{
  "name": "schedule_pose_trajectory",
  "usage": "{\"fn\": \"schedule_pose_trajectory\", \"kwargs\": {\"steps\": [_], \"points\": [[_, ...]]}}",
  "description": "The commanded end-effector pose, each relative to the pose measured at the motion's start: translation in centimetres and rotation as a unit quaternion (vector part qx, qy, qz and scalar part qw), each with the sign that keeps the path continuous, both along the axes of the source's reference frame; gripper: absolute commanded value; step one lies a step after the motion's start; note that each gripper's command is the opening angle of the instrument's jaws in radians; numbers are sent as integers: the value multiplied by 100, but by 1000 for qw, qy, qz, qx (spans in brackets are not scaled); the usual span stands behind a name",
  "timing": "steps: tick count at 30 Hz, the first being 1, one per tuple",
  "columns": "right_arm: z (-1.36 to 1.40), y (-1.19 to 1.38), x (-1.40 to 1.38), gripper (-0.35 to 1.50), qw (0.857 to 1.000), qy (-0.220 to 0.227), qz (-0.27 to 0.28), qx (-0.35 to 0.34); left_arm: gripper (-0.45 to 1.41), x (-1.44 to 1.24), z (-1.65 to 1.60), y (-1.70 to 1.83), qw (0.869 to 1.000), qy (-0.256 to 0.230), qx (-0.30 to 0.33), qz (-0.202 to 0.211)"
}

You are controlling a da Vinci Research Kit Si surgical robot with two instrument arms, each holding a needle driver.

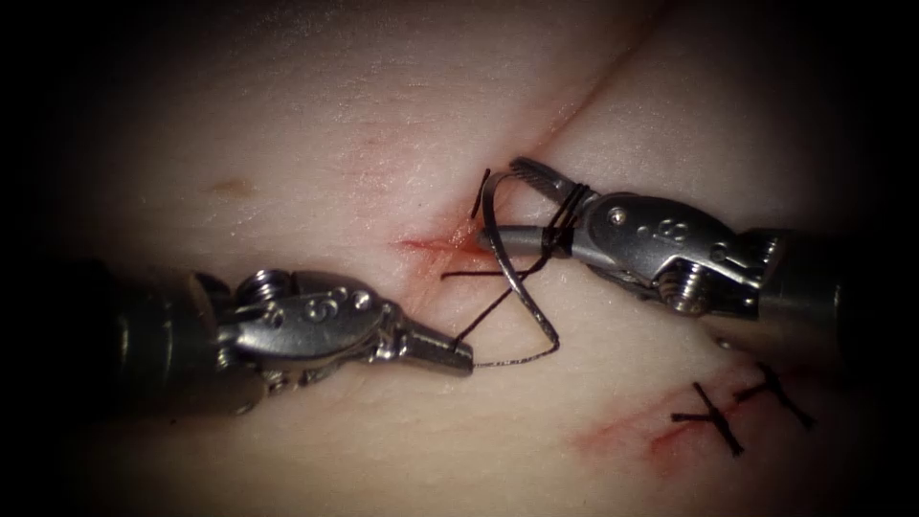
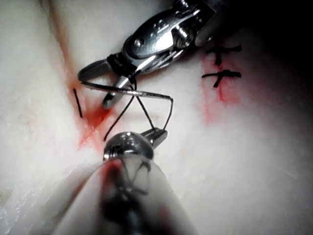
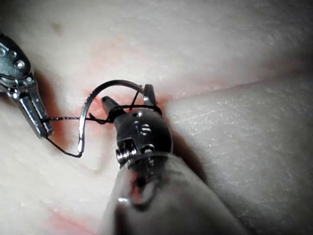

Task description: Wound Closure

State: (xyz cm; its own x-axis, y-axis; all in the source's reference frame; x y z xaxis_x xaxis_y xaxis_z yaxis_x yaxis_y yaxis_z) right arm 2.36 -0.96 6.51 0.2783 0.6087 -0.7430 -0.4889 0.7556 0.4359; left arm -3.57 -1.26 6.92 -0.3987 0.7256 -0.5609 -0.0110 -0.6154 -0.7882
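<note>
endoscope view first: the left tool (image 1: pixel 458 355) comes in low, its jaws shut on the thread (image 1: pixel 512 363) close to the needle's swaged end, so the dark strand runs straight out of its tip to the needle (image 1: pixel 522 287). the right tool (image 1: pixel 517 203) stands across from it, jaws spread apart, with the thread wound in several turns around its jaws near the hinge; it grips nothing. the needle hangs between the two tips, free of the tissue (image 1: pixel 287 124), its curve passing beside the lower jaw of the right tool and down toward the left tool's tip.

judging from the wraps on the open right jaws and the short thread tail (image 1: pixel 479 192) lying just beyond them at the cut (image 1: pixel 450 246), the step in hand looks like a knot throw. the next move would call for the right jaws to close on that short tail without shedding the turns, while the left tool keeps the long strand from going slack.

the needle is thin polished steel, a smooth half-round arc. the thread is black and fine, kinked where it bends. the tissue is pale, soft, faintly grained, with red fluid (image 1: pixel 431 244) pooled along the cut near the tips. farther off, beyond the right tool, finished stitches (image 1: pixel 713 418) with short cut ends cross the cut.
</note>
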Motion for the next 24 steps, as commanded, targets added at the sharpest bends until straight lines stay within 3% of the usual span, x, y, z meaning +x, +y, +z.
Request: {"fn": "schedule_pose_trajectory", "kwargs": {"steps": [1, 7, 14, 24], "points": [[9, -9, 13, 71, 1000, -1, 1, 13, -45, -5, 9, -6, 1000, -1, 1, 1], [18, -19, 17, 71, 999, -1, 11, 37, -45, -3, 21, -9, 1000, 2, 7, -5], [5, -32, 12, 71, 999, 5, 13, 40, -45, 3, 37, 3, 1000, 10, 11, -20], [0, -25, 26, 64, 999, 8, 17, 45, -45, 3, 38, 0, 1000, 14, 11, -22]]}}
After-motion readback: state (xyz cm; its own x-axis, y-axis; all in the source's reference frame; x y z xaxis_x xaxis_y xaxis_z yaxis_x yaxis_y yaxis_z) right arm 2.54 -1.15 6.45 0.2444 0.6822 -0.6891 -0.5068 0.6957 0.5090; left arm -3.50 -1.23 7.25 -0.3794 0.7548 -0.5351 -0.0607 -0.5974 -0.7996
